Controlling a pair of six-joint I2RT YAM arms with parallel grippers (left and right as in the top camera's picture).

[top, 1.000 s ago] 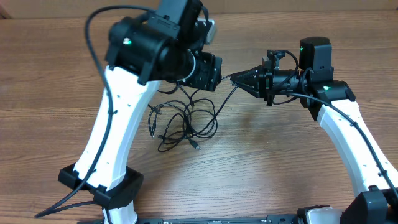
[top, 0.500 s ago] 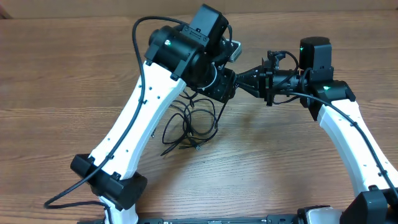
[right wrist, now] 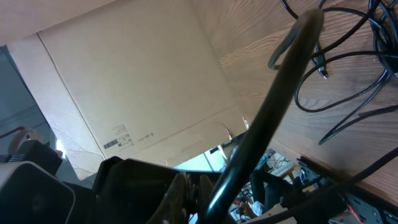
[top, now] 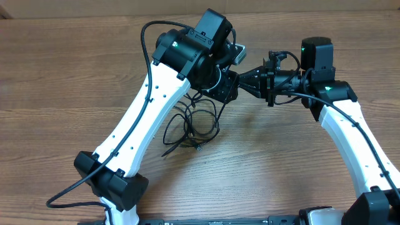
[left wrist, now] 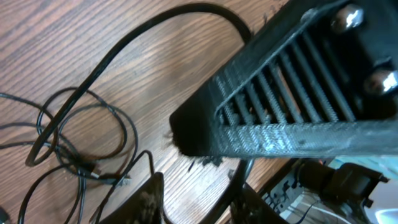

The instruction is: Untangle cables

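1. The left arm has swung over to the right since a second ago. Now the left gripper (top: 226,87) is nose to nose with the right gripper (top: 245,80).
2. The right gripper has stayed where it was. Its fingers are pinched tight on one black cable (right wrist: 280,106).
3. The left gripper's fingers (left wrist: 146,199) stand apart. A black wire runs down between them, but they are not squeezing it.
4. The heap of cables (top: 190,125) lies on the table (top: 62,75) under the left arm. It is bunched about the same as before.
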